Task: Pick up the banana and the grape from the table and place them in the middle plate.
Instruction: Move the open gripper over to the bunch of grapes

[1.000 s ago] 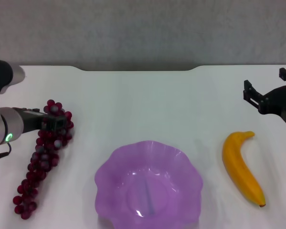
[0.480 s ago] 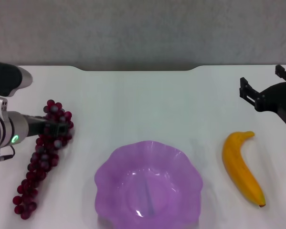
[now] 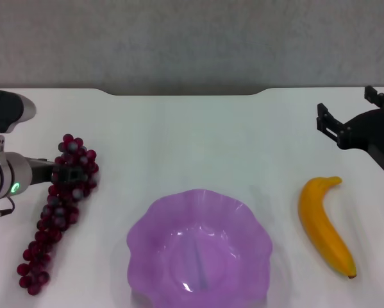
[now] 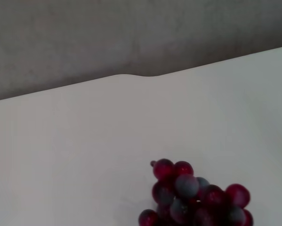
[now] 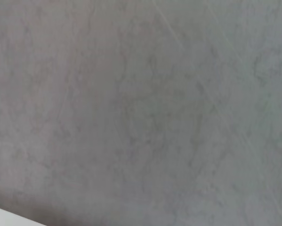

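Yellow banana [image 3: 324, 227] lies near-far.

Bare table [image 3: 198, 138] all around the middle plate [image 3: 199, 247] (grape [image 3: 60, 204] and banana [image 3: 324, 226] well off to either side)

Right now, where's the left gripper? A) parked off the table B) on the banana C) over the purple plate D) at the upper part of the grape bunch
D: in the head view the left gripper sits in among the upper grapes of the grape bunch, on the table left of the empty purple plate; the banana lies untouched on the right, with the right gripper open above and behind it.
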